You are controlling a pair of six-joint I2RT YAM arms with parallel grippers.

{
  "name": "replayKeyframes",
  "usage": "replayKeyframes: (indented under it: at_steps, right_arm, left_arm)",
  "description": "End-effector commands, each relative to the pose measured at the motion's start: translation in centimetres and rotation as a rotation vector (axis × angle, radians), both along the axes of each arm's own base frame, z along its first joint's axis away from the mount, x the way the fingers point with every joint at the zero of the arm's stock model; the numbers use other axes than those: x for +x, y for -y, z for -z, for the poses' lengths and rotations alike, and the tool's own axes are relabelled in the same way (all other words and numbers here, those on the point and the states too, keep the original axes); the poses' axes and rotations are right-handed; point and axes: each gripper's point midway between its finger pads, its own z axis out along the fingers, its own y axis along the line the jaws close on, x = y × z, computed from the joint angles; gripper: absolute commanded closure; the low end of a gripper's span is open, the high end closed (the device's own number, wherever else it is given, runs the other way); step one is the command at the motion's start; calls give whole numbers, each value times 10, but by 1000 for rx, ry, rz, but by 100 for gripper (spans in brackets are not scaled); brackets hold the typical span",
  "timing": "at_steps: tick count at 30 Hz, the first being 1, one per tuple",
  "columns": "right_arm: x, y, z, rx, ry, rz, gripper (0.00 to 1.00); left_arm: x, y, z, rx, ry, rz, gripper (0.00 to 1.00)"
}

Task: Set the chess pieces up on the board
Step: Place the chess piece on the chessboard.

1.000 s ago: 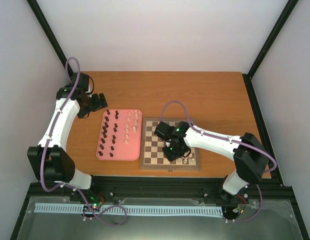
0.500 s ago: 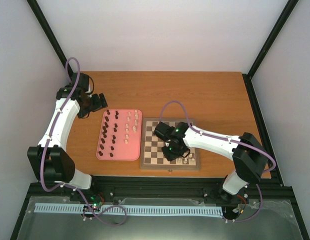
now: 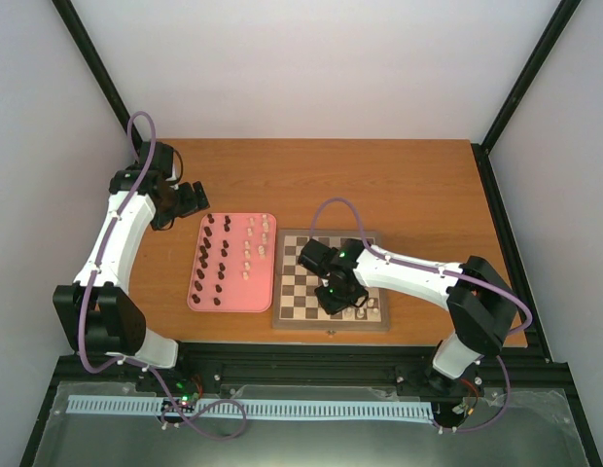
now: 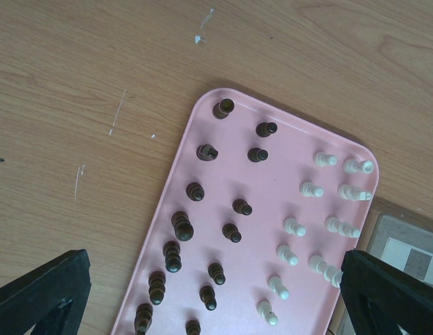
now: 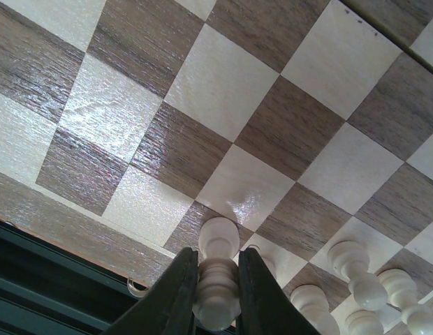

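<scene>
The board (image 3: 294,292) lies at the table's near middle, and its checks fill the right wrist view (image 5: 223,91). My right gripper (image 3: 338,297) is over the board's near edge, shut on a cream-white chess piece (image 5: 218,276) held just above a dark square by the near rim. A few cream pieces (image 5: 356,276) stand on the board beside it. The rest of the chess pieces, dark brown (image 4: 183,227) and cream-white (image 4: 295,227), stand on the pink tray (image 4: 272,188). My left gripper (image 3: 195,199) is open above the table, left of the tray's far end; only its two fingertips (image 4: 42,293) show.
The pink tray (image 3: 233,292) lies just left of the board on the brown wooden table (image 3: 408,185). A black frame rail (image 3: 311,355) runs along the near edge, close to the board's near rim. The enclosure walls surround the table.
My right gripper has stayed in place over the board's near edge with the cream piece in it. The left arm has not moved.
</scene>
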Motion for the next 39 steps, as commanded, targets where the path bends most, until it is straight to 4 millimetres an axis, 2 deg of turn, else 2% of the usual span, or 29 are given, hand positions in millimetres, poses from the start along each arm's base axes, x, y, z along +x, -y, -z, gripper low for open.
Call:
replayKeyframes:
  at_steps: [1,12,22,39]
  right_arm:
    - [0,-6,4,14,1,-5,86]
    - [-7,-10,-3,37,5,-15,87]
    - [-10,0,4,2,5,-8,87]
    - [-10,0,-3,16,15,5,87]
  left_arm:
    - [5,1,-5,5,13,8,0]
    - [6,1,-5,5,13,6,0]
    - [7,1,-6,4,15,4,0]
    - [5,1,-5,3,15,6,0]
